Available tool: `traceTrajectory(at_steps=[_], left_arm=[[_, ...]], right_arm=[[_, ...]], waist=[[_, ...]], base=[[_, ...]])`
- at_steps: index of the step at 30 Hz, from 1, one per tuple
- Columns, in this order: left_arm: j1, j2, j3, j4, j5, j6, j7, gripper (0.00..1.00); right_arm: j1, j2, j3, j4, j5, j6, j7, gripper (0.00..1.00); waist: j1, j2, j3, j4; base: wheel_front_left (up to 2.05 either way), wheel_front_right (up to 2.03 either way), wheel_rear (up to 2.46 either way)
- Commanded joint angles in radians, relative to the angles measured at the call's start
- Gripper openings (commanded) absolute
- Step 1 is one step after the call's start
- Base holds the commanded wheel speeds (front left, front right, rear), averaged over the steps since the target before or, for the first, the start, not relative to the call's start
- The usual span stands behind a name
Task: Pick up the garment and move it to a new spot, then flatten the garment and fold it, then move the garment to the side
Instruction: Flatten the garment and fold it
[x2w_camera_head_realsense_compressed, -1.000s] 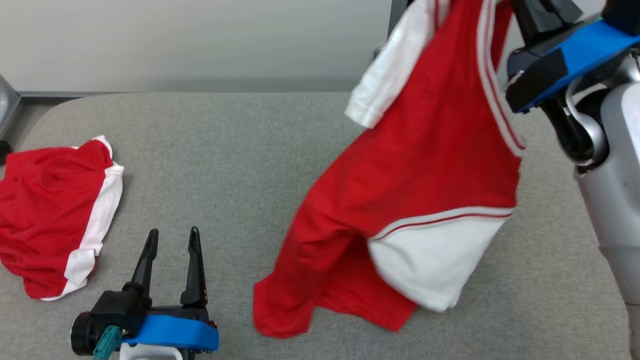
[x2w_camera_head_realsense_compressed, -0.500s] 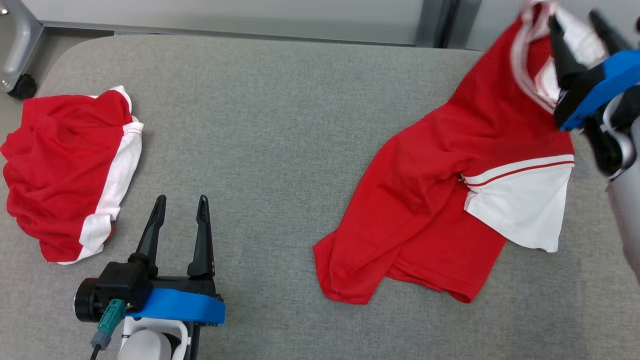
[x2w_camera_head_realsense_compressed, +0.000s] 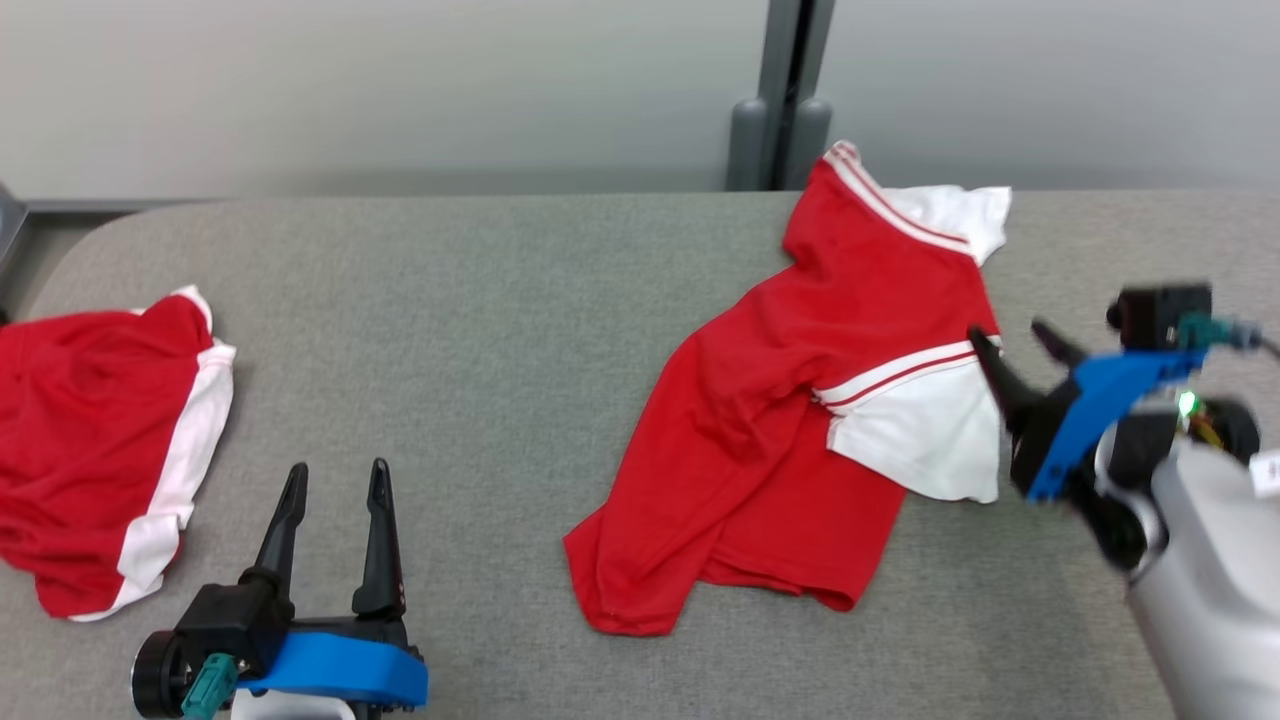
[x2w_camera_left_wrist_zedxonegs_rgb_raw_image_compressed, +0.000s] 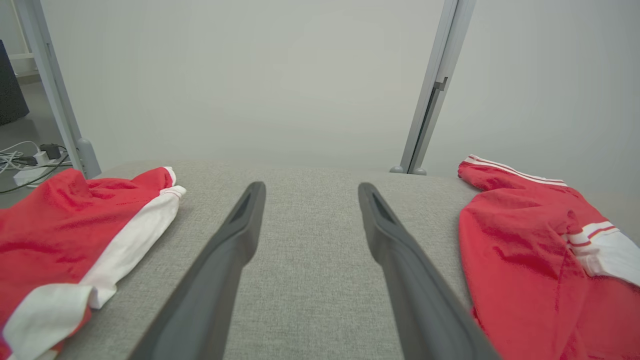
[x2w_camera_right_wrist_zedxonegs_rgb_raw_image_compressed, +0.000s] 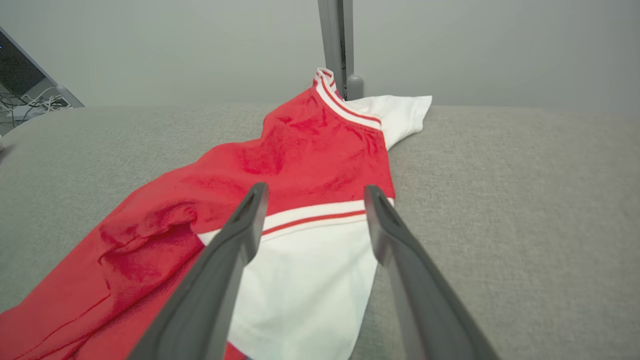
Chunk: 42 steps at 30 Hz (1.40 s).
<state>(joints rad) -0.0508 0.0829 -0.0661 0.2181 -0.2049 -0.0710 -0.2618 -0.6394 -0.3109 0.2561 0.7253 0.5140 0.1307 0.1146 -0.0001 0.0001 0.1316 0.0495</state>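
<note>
A red shirt with white sleeves (x2w_camera_head_realsense_compressed: 790, 400) lies crumpled on the grey table's right half, its striped collar toward the far edge; it also shows in the right wrist view (x2w_camera_right_wrist_zedxonegs_rgb_raw_image_compressed: 300, 165) and at the right of the left wrist view (x2w_camera_left_wrist_zedxonegs_rgb_raw_image_compressed: 520, 240). My right gripper (x2w_camera_head_realsense_compressed: 1010, 340) hovers open just right of the near white sleeve (x2w_camera_head_realsense_compressed: 915, 435), holding nothing; in its own view (x2w_camera_right_wrist_zedxonegs_rgb_raw_image_compressed: 312, 192) the fingers point over that sleeve (x2w_camera_right_wrist_zedxonegs_rgb_raw_image_compressed: 305, 270). My left gripper (x2w_camera_head_realsense_compressed: 335, 478) rests open at the lower left, with bare table between its fingers (x2w_camera_left_wrist_zedxonegs_rgb_raw_image_compressed: 247, 225).
A second red and white garment (x2w_camera_head_realsense_compressed: 95, 440) lies bunched at the table's left edge (x2w_camera_left_wrist_zedxonegs_rgb_raw_image_compressed: 75, 230). The padded grey table (x2w_camera_head_realsense_compressed: 480, 320) has a rounded far-left corner. A grey post (x2w_camera_head_realsense_compressed: 780, 110) stands behind the far edge against a pale wall.
My right gripper has let go of the shirt, which now lies wholly on the table, and has dropped back to the sleeve's right side. The head camera has shifted. The left gripper stays put.
</note>
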Motion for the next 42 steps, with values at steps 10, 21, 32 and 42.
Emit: traceTrajectory(at_steps=[10, 21, 32, 42], left_arm=[[0.038, 0.005, 0.008, -0.003, 0.004, 0.001, -0.005, 1.0], [0.005, 0.01, -0.008, 0.002, 0.005, -0.011, -0.005, 1.0], [-0.01, 0.011, 0.0, 0.001, -0.002, -0.003, -0.005, 1.0], [0.021, 0.005, 0.023, -0.001, -0.012, 0.008, -0.005, 1.0]], right_arm=[[0.3, 0.139, -0.219, -0.154, -0.083, 0.0, 0.057, 1.0], [0.224, 0.225, -0.408, -0.074, -0.421, 0.0, 0.149, 1.0], [0.181, 0.259, -0.426, 0.026, -0.518, 0.0, 0.176, 0.0], [0.287, 0.238, -0.496, -0.169, -0.445, 0.0, 0.157, 0.0]], waist=[[0.0001, -0.0001, -0.044, -0.035], [0.0001, -0.0001, 0.005, 0.016], [0.0001, -0.0001, 0.037, 0.023], [0.0001, -0.0001, -0.014, -0.048]], base=[[0.0, 0.0, 0.0], [0.0, 0.0, 0.0], [0.0, 0.0, 0.0], [0.0, 0.0, 0.0]])
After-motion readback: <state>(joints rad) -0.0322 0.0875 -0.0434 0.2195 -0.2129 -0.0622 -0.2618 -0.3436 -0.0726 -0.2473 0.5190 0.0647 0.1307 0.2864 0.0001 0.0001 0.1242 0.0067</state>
